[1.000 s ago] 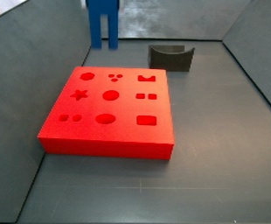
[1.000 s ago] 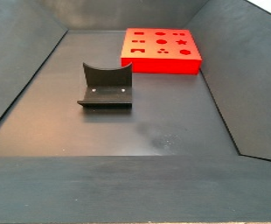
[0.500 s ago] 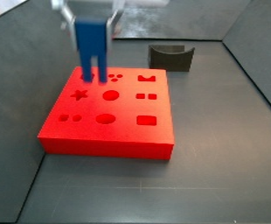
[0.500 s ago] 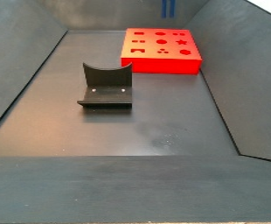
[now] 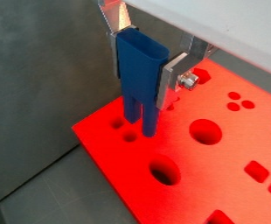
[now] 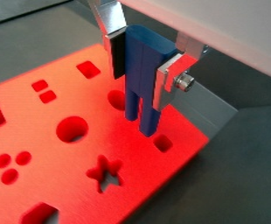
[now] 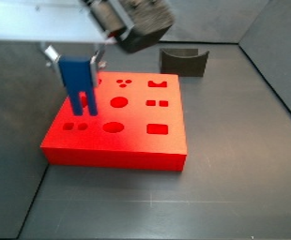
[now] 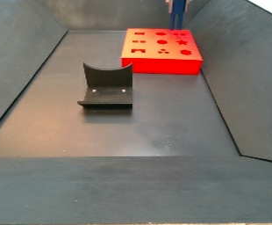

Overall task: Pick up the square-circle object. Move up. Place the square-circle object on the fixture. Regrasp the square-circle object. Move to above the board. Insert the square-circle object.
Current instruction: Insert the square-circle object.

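The blue square-circle object (image 7: 75,82) hangs upright, prongs down, over the near left corner of the red board (image 7: 135,141). My gripper (image 7: 73,64) is shut on its blocky body. In both wrist views the silver fingers (image 5: 173,72) (image 6: 169,80) clamp the blue piece (image 5: 138,70) (image 6: 138,70). Its two prong tips sit just above the board (image 5: 219,166) (image 6: 45,114), close to a pair of small holes; I cannot tell if they touch. The dark grey fixture (image 7: 183,61) (image 8: 105,85) stands empty, apart from the board (image 8: 162,53). A side view shows only the piece's lower end (image 8: 177,12).
Grey sloping walls (image 8: 21,70) enclose the dark floor (image 8: 150,132) on all sides. The board has several other cutouts, among them a star (image 6: 103,172) and a large circle (image 6: 70,129). The wrist housing (image 7: 135,23) hangs above the fingers.
The gripper has carried the blue piece from high above the board down over its near left corner, so the prongs now hang just over the board.
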{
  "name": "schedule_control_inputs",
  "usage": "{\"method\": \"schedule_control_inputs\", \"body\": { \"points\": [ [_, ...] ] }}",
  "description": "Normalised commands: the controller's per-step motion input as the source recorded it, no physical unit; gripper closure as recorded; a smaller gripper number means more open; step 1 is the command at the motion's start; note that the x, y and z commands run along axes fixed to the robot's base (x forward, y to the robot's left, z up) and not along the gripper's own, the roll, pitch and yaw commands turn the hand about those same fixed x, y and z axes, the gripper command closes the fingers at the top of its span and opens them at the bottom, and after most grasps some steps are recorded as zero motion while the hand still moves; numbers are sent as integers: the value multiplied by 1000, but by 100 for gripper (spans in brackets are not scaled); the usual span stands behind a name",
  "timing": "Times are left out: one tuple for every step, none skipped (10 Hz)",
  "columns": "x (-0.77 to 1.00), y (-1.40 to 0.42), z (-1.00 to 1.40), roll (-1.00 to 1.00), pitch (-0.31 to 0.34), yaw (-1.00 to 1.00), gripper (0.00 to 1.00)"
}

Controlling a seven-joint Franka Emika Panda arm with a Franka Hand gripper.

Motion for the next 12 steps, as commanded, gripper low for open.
{"method": "schedule_control_inputs", "body": {
  "points": [
    [-263, -54, -160, -53, -101, 123, 100],
    [-171, -151, -94, 0, -69, 109, 100],
    [-86, -177, -83, -9, -60, 63, 100],
    [-26, -209, -97, -19, -49, 3, 100],
    [-11, -140, -129, -40, -50, 0, 100],
    [-69, 0, -189, -24, -44, 0, 100],
    [0, 0, -171, 0, 0, 0, 100],
    [0, 57, -114, 0, 0, 0, 100],
    [0, 66, -71, 0, 0, 0, 100],
    [-37, 97, -17, -13, 0, 0, 100],
    [-6, 54, -23, -11, 0, -29, 100],
    [0, 0, -103, -26, 0, -97, 100]
  ]
}}
